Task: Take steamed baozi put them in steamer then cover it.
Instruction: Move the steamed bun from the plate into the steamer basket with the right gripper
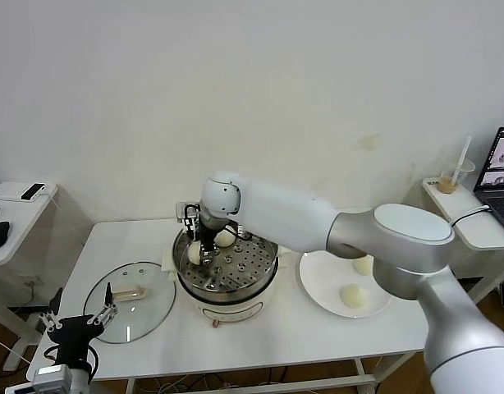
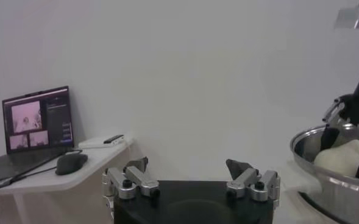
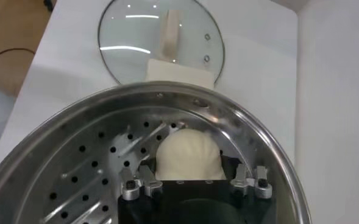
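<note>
right wrist view puts us right over the action: the right gripper (image 3: 191,182) is down inside the steamer (image 3: 75,122), and a steamed baozi (image 3: 188,155) sits between its jaws, resting on the perforated tray. the jaws stand part-way apart around the bun; whether the pads actually touch the dough is hard to call from here, so i'd say loosely around it at most.

head view shows that right gripper (image 1: 204,246) at the steamer's (image 1: 227,283) left side, with a second bun (image 1: 226,237) just beyond the jaws on the tray. two more buns (image 1: 353,295) wait on the white plate (image 1: 318,279), well apart from the jaws, off to the right.

now, handling: these buns look soft, light and smooth, so they should dent under a hard pinch. my read is a gentle hold across the widest part, low on the sides, with only enough squeeze to lift.

the cover (image 1: 129,310) lies flat on the table (image 1: 301,345) to the steamer's left. glass, rigid, heavier, breakable: the cream handle (image 1: 129,290) at its centre is the place to take it.

left gripper (image 1: 78,318) hangs parked at the table's near left corner, one finger overlapping the lid's rim in the head view, and the left wrist view shows it (image 2: 191,176) with jaws spread wide, holding nothing.
</note>
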`<move>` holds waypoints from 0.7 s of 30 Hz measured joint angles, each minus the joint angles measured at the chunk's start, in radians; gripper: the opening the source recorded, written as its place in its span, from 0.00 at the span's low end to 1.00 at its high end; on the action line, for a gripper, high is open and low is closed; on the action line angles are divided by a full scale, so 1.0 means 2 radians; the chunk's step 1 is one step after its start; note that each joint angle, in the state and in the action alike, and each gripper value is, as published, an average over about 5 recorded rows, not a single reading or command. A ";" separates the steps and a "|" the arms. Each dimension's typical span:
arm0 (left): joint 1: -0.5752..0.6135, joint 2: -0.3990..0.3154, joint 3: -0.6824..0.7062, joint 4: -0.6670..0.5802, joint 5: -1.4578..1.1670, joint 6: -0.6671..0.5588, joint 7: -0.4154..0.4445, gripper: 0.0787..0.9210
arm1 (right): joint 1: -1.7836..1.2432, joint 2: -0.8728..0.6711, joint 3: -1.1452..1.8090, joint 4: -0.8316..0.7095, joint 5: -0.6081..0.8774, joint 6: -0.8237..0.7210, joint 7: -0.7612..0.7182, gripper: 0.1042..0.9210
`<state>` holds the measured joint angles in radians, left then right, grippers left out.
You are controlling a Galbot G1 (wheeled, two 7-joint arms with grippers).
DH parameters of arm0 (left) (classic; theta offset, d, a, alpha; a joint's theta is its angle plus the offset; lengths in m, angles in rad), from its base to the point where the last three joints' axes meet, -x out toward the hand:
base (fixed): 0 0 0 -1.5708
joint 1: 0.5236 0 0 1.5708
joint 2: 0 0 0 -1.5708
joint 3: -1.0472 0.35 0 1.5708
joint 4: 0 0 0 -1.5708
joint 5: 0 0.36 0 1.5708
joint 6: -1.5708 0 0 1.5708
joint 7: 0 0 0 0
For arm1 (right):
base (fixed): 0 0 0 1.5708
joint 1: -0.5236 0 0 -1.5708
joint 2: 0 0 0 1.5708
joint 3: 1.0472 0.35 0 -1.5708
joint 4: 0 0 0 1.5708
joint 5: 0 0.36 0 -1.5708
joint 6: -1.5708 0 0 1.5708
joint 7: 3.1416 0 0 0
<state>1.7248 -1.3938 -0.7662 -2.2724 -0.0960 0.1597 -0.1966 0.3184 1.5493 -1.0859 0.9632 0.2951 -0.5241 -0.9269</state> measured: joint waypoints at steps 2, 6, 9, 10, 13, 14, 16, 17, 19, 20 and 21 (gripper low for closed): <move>-0.001 0.000 0.000 0.000 0.000 0.000 0.000 0.88 | 0.000 0.002 0.001 -0.003 -0.001 0.002 -0.001 0.78; -0.002 0.000 0.001 0.000 0.000 0.000 0.000 0.88 | 0.001 0.003 0.005 -0.004 -0.001 0.009 -0.007 0.87; -0.002 0.001 0.001 0.000 -0.001 0.000 0.000 0.88 | 0.008 -0.001 0.005 0.000 -0.002 0.015 -0.015 0.88; -0.002 0.001 0.001 0.000 -0.001 0.000 0.000 0.88 | 0.012 -0.003 0.005 0.003 -0.002 0.018 -0.019 0.88; -0.002 0.001 0.000 0.001 -0.003 0.000 0.000 0.88 | 0.028 -0.014 0.001 0.015 -0.005 0.025 -0.032 0.88; -0.003 0.001 0.000 0.001 -0.003 0.000 0.000 0.88 | 0.035 -0.019 -0.001 0.020 -0.006 0.027 -0.036 0.88; -0.003 0.001 0.001 0.000 -0.003 0.000 0.000 0.88 | 0.050 -0.030 -0.005 0.032 -0.008 0.031 -0.045 0.88; -0.004 0.001 0.001 0.000 -0.003 0.000 0.001 0.88 | 0.058 -0.037 -0.007 0.039 -0.009 0.033 -0.049 0.88; -0.004 0.000 0.003 -0.002 -0.003 0.001 0.001 0.88 | 0.074 -0.053 -0.011 0.054 -0.009 0.036 -0.056 0.88; -0.004 0.000 0.004 -0.002 -0.003 0.001 0.001 0.88 | 0.082 -0.062 -0.014 0.063 -0.009 0.037 -0.060 0.88; -0.004 0.000 0.004 -0.003 -0.003 0.001 0.001 0.88 | 0.090 -0.072 -0.016 0.072 -0.008 0.038 -0.063 0.88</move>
<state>1.7171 -1.3938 -0.7577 -2.2789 -0.1024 0.1615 -0.1948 0.4992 1.4061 -1.1184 1.1070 0.2782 -0.4473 -1.0526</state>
